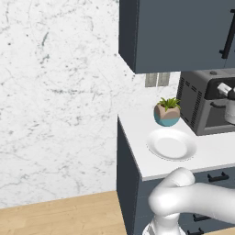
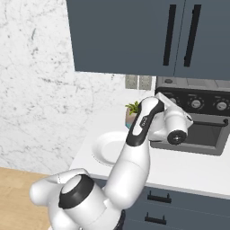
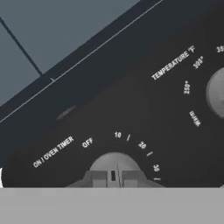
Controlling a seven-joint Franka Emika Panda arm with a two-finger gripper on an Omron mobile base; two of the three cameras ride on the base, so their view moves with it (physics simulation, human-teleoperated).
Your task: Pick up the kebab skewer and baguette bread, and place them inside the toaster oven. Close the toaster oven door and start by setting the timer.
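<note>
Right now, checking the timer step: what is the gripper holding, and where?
The gripper is at the timer knob, fingertips against its front; whether it grips cannot be told.

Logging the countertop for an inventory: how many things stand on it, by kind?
Toaster oven: 1
White plate: 1
Potted plant: 1
Total: 3

1. My arm (image 2: 134,157) is white with dark joints.
2. The toaster oven (image 1: 202,108) is dark grey-black, with white lettering by its grey knob (image 3: 114,162).
3. The plate (image 1: 172,144) is white.
4. The wall (image 1: 55,92) is white marble with grey veins.
5. The cabinet (image 2: 134,36) is dark blue-grey.
</note>
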